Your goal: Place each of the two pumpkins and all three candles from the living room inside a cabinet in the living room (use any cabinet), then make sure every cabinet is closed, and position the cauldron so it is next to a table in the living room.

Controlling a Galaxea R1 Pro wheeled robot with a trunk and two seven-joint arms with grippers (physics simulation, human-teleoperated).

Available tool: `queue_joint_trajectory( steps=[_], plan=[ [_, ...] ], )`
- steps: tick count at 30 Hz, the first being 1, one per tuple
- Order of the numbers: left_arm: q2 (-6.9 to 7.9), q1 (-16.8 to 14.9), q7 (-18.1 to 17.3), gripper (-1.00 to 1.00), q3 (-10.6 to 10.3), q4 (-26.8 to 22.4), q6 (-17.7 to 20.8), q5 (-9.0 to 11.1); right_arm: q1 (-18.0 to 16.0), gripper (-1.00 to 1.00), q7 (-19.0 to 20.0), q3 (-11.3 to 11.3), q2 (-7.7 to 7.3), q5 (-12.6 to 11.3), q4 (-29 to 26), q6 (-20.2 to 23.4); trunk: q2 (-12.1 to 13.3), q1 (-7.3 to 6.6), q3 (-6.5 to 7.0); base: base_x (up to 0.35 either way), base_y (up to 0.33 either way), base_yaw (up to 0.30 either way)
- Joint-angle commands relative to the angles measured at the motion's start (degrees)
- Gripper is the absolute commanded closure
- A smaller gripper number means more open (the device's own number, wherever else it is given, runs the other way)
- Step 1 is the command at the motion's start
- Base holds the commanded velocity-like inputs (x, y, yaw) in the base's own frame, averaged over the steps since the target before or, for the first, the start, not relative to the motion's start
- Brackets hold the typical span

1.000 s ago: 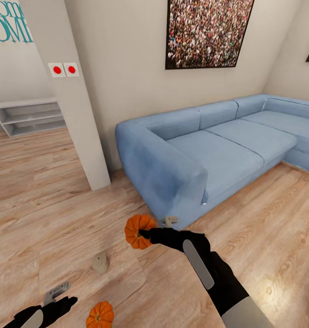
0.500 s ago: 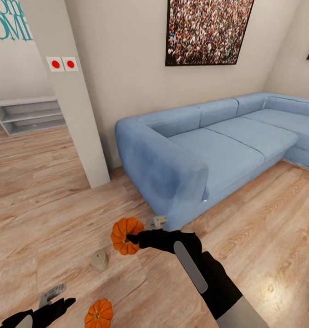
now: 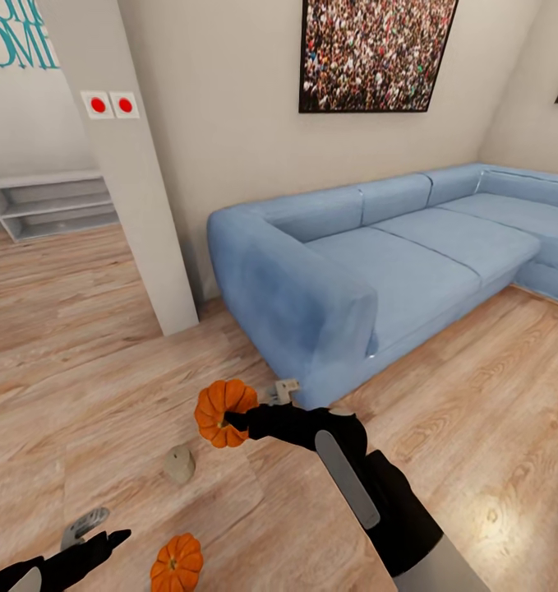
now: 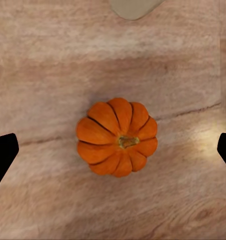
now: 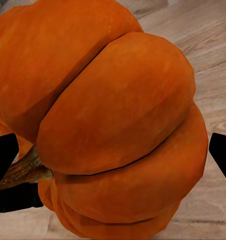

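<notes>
Two pumpkins show over a light wood-plank floor [image 3: 81, 345] in a living room with cream walls. A pale blue sectional sofa [image 3: 377, 279] runs along the back wall under a framed crowd photograph [image 3: 375, 51]. A white pillar [image 3: 126, 164] with two red-dotted switch plates [image 3: 111, 104] stands left of the sofa, and beyond it a low white open shelf unit [image 3: 53, 205] sits against the far wall below teal lettering.

From the head, the right hand [image 3: 236, 421] holds the held pumpkin [image 3: 219, 412] above the floor, just in front of the sofa's near arm; the pumpkin is tipped on its side with its stem toward the hand. The right wrist view shows that pumpkin [image 5: 108, 120] up close, its ribs bulging between the two dark fingertips [image 5: 4, 157], which are closed on it, with the brown stem beside one of them.

A stubby tan candle [image 3: 179, 464] stands on the floor near the held pumpkin. The second pumpkin [image 3: 177, 564] sits upright on the floor at the lower edge of the head view, just beside the left hand [image 3: 98, 538]. The left wrist view looks straight down on it [image 4: 117, 136], stem up, with the hand's fingertips [image 4: 3, 152] spread wide on either side, well clear of it and holding nothing; the candle's [image 4: 135, 7] edge shows there too.
</notes>
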Motion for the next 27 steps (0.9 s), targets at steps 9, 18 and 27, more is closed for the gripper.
queue_joint_trajectory(
  steps=[9,18,27],
  plan=[
    [0.04,-0.04,-0.94,-1.00,-0.21,1.71,-0.16,0.32,-0.03,1.00,0.26,-0.08,0.01,0.21,-0.22,0.06,-3.64,1.97,-1.67,0.000,0.000,0.000],
    [0.08,-0.04,-0.89,-1.00,-0.14,2.00,-0.32,0.28,-0.03,1.00,0.26,-0.01,0.01,0.21,-0.31,-0.09,-7.25,3.95,-3.28,0.000,0.000,0.000],
    [0.03,-0.04,-0.88,-1.00,-0.12,2.01,-0.34,0.29,-0.03,1.00,0.33,-0.15,0.04,0.21,-0.13,-0.15,-10.86,5.93,-4.90,0.000,0.000,0.000]
  ],
)
